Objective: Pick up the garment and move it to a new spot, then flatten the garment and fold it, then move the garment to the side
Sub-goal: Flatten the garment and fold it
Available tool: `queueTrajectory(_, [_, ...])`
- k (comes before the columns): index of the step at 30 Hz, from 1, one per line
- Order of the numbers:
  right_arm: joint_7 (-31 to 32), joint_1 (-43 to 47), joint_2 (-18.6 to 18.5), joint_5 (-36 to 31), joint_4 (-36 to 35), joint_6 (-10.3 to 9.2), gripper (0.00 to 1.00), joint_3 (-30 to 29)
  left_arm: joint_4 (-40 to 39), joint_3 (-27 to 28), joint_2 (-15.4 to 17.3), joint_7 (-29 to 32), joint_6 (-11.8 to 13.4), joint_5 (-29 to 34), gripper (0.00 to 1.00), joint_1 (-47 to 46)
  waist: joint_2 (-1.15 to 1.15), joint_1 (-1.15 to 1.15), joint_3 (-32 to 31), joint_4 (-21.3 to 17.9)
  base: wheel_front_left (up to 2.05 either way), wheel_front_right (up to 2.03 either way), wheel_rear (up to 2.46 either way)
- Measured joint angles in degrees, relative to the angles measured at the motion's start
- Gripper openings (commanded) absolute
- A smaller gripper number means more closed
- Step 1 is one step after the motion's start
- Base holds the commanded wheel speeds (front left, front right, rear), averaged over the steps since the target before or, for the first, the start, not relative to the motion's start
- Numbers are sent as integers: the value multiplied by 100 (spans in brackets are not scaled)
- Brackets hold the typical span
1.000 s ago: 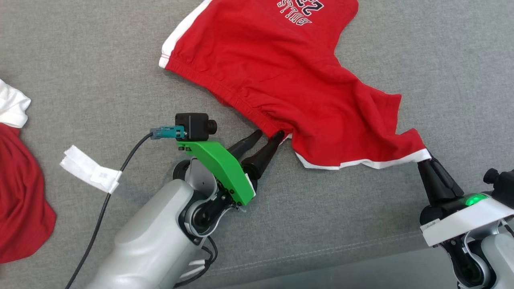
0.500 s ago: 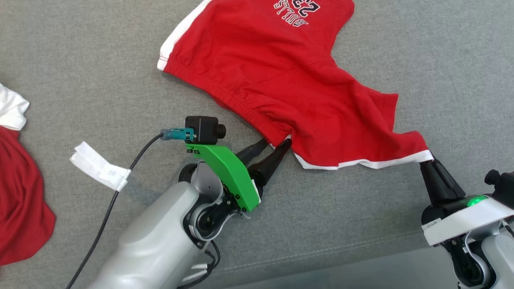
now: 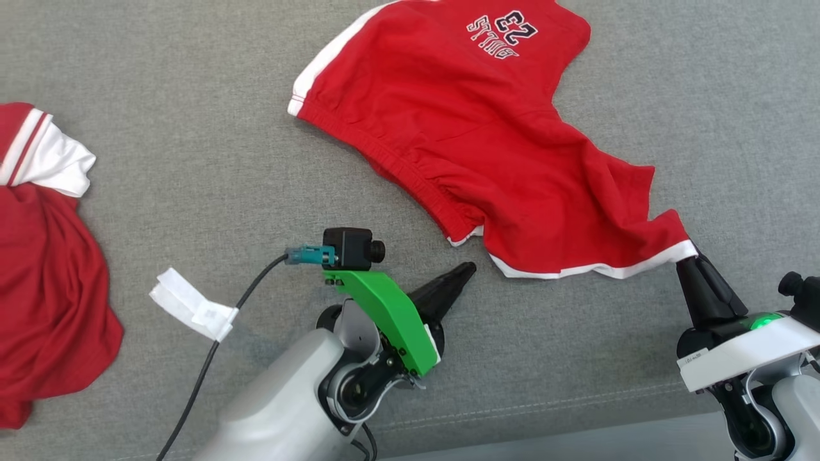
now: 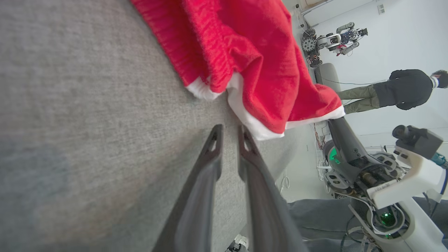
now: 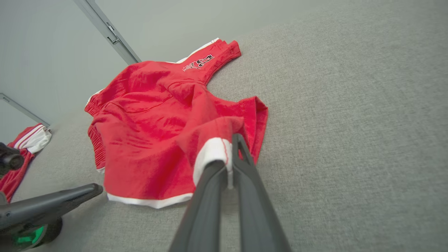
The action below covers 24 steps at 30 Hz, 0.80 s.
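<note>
Red jersey shorts with white trim and a "23" print (image 3: 474, 147) lie spread across the far middle of the grey fabric surface (image 3: 192, 160), one leg stretched toward its near right corner. The right gripper (image 3: 690, 261) is clenched on that leg's white hem. The left gripper (image 3: 469, 269) points at the near hem without touching it, jaws nearly together and holding nothing. Another red-and-white garment (image 3: 45, 288) lies at the left edge.
</note>
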Motion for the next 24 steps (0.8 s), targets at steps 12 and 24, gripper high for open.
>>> queueTrajectory(12, [-41, 97, -25, -55, 38, 8, 0, 14, -48, -212, 136, -347, 254, 792, 0, -66, 0, 0, -225, 122, 0, 0, 0])
queueTrajectory(24, [-41, 129, -21, -60, 37, 8, 0, 35, -309, -746, 471, -675, 608, 2003, 0, -492, 0, 0, -268, 151, 0, 0, 0])
